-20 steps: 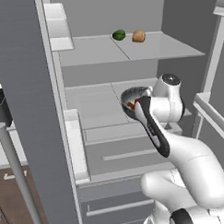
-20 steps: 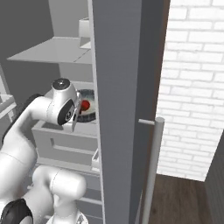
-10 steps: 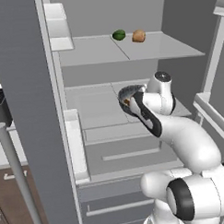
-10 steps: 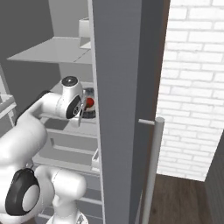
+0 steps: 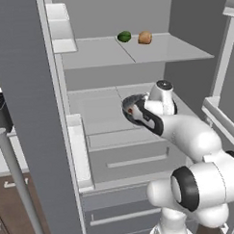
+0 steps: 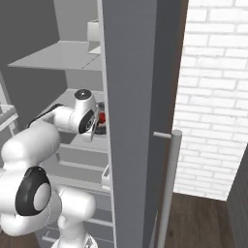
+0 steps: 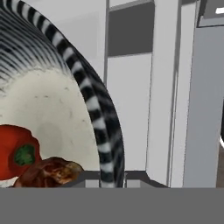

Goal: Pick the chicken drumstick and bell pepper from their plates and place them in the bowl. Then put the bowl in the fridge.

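The gripper (image 7: pixel 103 178) is clamped on the rim of the deep dark speckled bowl (image 7: pixel 94 105), inside the tall grey fridge (image 5: pixel 111 51) above a light grey shelf (image 5: pixel 97 107). In the bowl lie the bright red bell pepper (image 7: pixel 15 151) and the reddish-brown chicken drumstick (image 7: pixel 50 172), touching.

green (image 5: pixel 124 36) and tan produce (image 5: pixel 145 37), perhaps vegetables

A home kitchen: an open fridge (image 5: pixel 115 152) with grey shelves, drawers and door bins holds green and tan produce (image 5: pixel 124 36) on its top shelf. Beside it run a white brick wall (image 6: pixel 213 97), a dark wood floor (image 6: pixel 203 223) and a counter (image 5: pixel 2 157).
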Available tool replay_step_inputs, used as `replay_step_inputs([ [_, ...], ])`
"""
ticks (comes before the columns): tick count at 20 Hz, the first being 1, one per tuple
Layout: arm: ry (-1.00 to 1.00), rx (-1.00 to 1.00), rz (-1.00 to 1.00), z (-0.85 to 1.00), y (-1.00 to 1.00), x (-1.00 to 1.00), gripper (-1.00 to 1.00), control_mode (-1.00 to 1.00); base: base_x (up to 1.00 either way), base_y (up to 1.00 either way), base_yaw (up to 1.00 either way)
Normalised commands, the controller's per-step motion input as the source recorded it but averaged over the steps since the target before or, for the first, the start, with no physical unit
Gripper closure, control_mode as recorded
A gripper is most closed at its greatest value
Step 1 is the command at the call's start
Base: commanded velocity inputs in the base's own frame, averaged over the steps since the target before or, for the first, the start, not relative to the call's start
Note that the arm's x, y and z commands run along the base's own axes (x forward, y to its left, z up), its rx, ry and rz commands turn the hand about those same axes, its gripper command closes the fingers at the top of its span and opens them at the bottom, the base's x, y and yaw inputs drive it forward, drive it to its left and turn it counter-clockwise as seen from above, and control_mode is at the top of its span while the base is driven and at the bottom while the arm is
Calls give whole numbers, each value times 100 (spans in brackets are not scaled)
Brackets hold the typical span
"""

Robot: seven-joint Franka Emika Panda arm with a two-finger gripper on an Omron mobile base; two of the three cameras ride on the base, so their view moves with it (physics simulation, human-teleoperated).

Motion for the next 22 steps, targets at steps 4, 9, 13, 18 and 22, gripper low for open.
replay_step_inputs([
  [4, 0, 0, 0, -14, -1, 41, 100, -100, 0, 0, 0],
  [9, 0, 0, 0, -21, -13, 52, 100, -100, 0, 0, 0],
  [13, -1, 0, 0, -21, -2, 38, -100, -100, 0, 0, 0],
  [18, -3, 0, 0, 0, 0, 2, -100, -100, 0, 0, 0],
  [22, -2, 0, 0, 28, 5, -38, -100, -100, 0, 0, 0],
])
